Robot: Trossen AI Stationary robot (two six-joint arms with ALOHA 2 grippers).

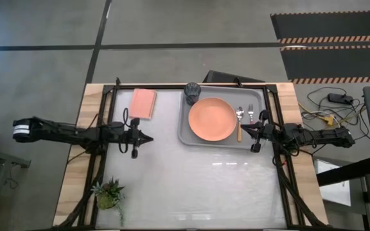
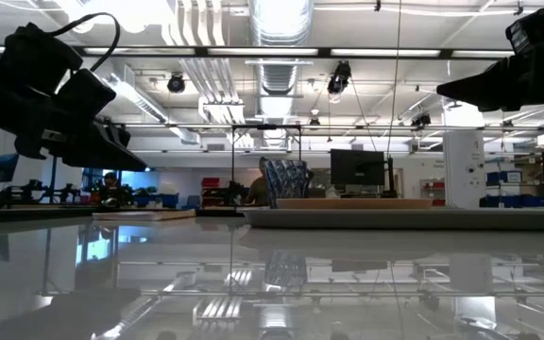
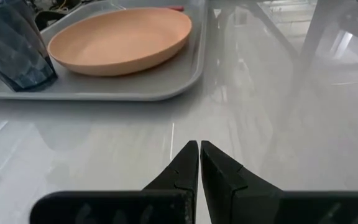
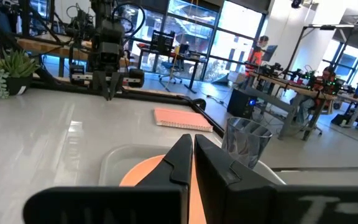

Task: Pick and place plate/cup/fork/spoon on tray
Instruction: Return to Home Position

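The light-grey tray lies at the table's far right. On it rest the salmon-orange plate, the dark blue-grey cup at its far left corner, the spoon and the fork to the plate's right. The plate and the cup also show in the left wrist view. My left gripper is shut and empty above the table left of the tray. My right gripper is shut and empty above the tray's right edge, by the spoon's handle.
A pink rectangular pad lies at the far left of the table. A small potted plant stands at the near left corner. Bare table surface lies in front of the tray, between the arms. People show in the room beyond the table.
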